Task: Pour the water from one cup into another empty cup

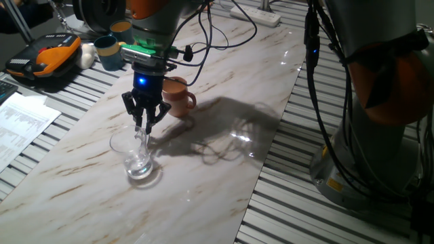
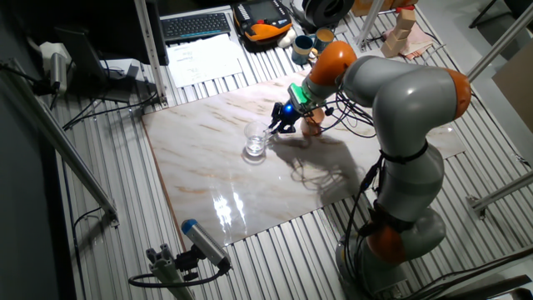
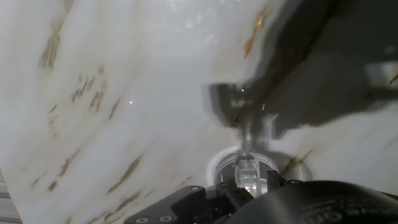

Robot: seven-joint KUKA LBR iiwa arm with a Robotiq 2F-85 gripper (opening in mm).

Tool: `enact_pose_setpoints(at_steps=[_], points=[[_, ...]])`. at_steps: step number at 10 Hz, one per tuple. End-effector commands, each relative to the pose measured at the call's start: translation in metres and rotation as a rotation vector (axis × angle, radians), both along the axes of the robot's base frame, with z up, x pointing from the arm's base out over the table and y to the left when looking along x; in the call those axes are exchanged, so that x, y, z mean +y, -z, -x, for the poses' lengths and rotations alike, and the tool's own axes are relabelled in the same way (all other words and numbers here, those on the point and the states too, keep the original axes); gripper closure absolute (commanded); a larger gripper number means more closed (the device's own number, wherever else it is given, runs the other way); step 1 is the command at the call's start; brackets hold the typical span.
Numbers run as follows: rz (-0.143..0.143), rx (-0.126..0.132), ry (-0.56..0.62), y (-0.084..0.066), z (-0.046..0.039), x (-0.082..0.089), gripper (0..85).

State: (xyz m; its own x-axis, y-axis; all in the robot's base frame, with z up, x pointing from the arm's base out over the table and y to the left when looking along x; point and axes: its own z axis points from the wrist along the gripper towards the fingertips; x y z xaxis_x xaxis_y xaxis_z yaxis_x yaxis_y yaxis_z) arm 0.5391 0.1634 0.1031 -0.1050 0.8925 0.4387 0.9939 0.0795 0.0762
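A robot arm's fingers (image 1: 146,123) are slightly open around the handle of a clear glass mug (image 1: 138,157) standing on a marble table (image 1: 224,156). A terracotta mug (image 1: 178,97) stands just behind, apart from the glass.

The arm (image 2: 400,108) is seen at the right of the other fixed view, rising from its base at lower right and bent over toward the upper centre of the frame. The wrist is pointed downward, with a blue light lit on it. The gripper (image 1: 145,120) is placed at upper left of centre in one fixed view, its dark fingers (image 1: 153,114) drawn close together. They are slightly open around the glass mug's handle. In the hand view, the gripper body is seen along the bottom edge.
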Motion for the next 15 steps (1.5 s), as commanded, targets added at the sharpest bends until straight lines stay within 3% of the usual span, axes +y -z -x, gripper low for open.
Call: enact_pose_setpoints(at_steps=[1, 9, 15], points=[[0.004, 0.0, 0.0, 0.001, 0.0007, 0.0, 51.0], [-0.038, -0.002, -0.007, 0.007, 0.0003, -0.002, 51.0], [-0.119, -0.01, -0.006, 0.012, -0.0015, -0.004, 51.0]])
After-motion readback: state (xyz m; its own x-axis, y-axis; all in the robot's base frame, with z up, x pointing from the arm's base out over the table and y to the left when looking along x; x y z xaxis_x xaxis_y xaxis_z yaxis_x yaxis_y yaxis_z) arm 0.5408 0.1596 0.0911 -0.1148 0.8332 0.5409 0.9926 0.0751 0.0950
